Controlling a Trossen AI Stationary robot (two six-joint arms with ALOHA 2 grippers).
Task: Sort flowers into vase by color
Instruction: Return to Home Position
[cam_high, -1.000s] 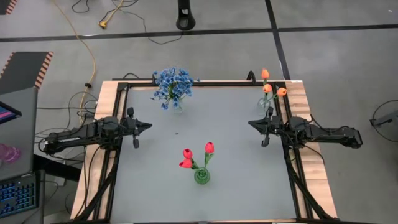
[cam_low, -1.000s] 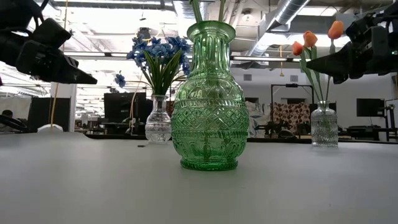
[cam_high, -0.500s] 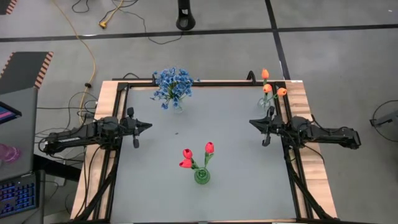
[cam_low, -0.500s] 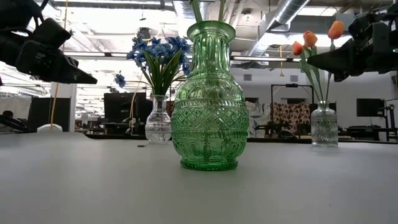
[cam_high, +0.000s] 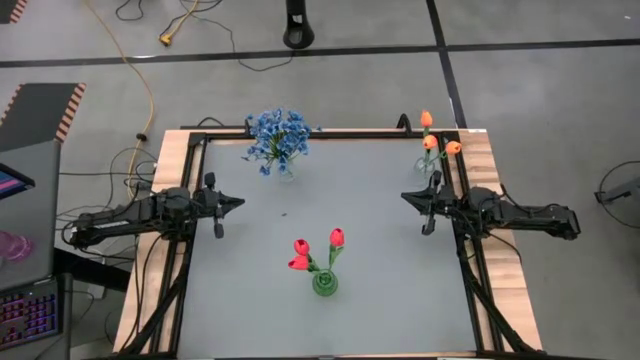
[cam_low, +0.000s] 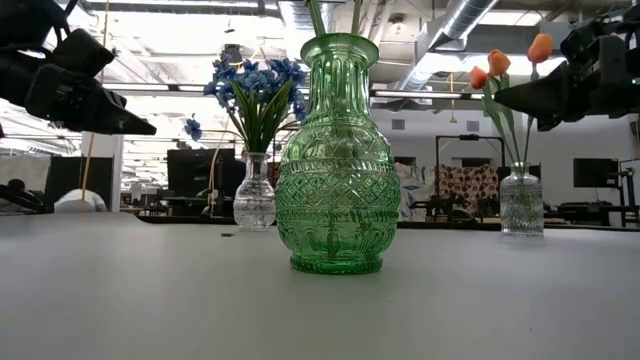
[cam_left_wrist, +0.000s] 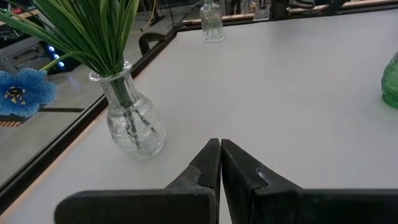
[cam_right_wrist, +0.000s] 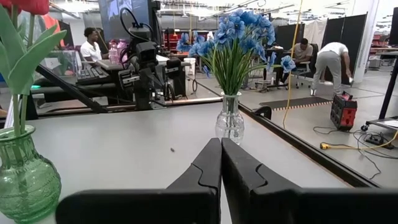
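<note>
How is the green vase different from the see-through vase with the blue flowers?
The green vase is green glass; the clear vase has no colour. The green vase holds pink-red tulips; the clear vase holds blue blossoms. The green vase stands in the front half of the table, centred; the clear vase stands by the far edge, toward the left. Both stand upright and hold green-stemmed flowers.

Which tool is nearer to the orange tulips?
Right. The right tool, shut, hangs by the right edge of the table, just beside the orange tulips. The left tool, shut, is at the left edge, across the table from them.
</note>
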